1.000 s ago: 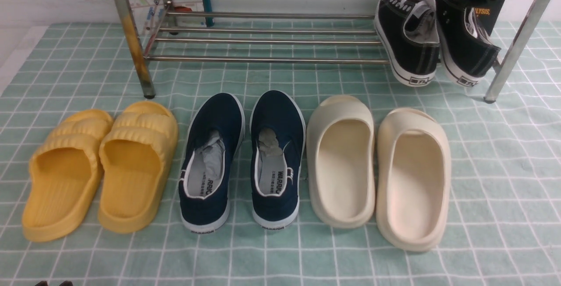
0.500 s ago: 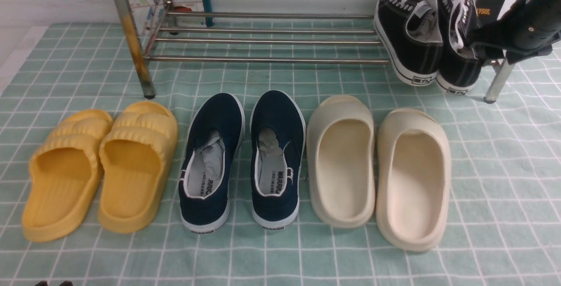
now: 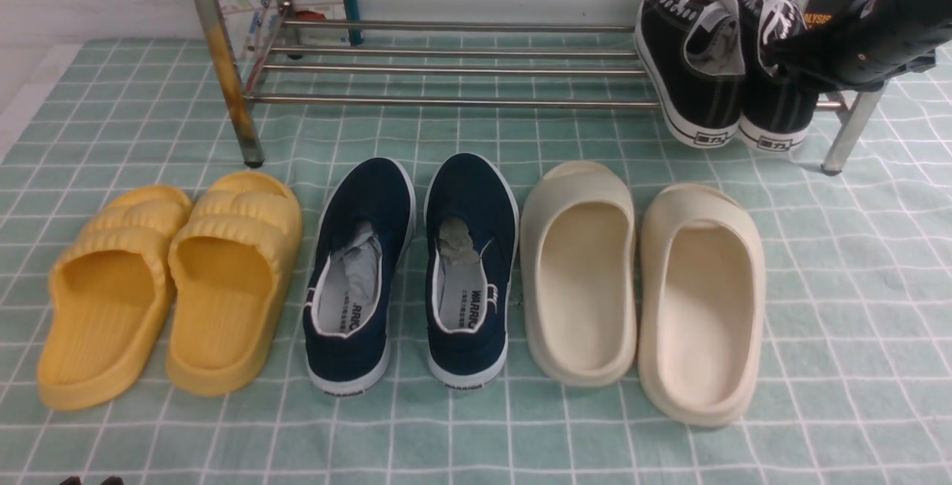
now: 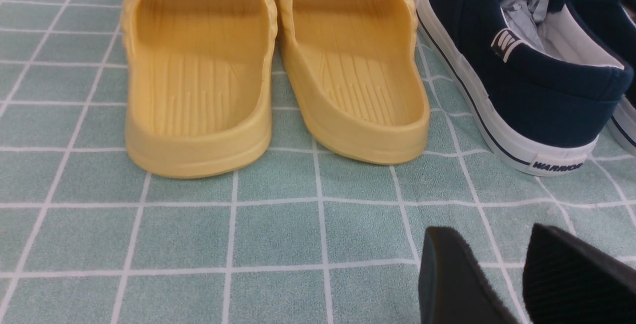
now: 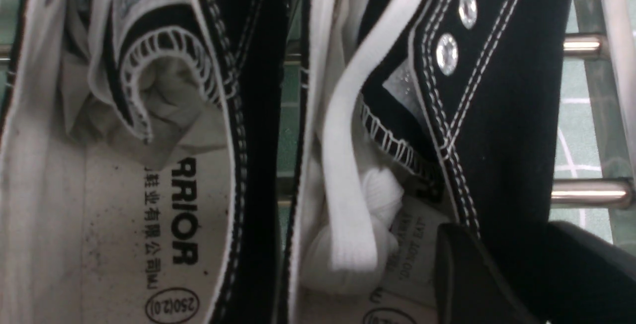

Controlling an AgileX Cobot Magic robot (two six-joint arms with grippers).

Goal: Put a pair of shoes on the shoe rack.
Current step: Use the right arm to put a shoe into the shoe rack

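At right end of wide silver metal shoe rack [image 3: 461, 24]: two black canvas lace-up sneakers [image 3: 695, 76] sitting, heels hanging past front bar [image 3: 461, 103]. Right fingers [image 5: 462, 274] pinching side wall of right-hand sneaker [image 3: 773, 109]; left fingers [image 4: 452, 274] slightly apart, empty. Risk: snagging cloth on letting go, dragging sneaker off.

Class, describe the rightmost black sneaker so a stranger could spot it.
Look to the silver shoe rack at the back, at its right end. Two black lace-ups rest there: not the left sneaker but the right sneaker, whose side wall the right gripper pinches.
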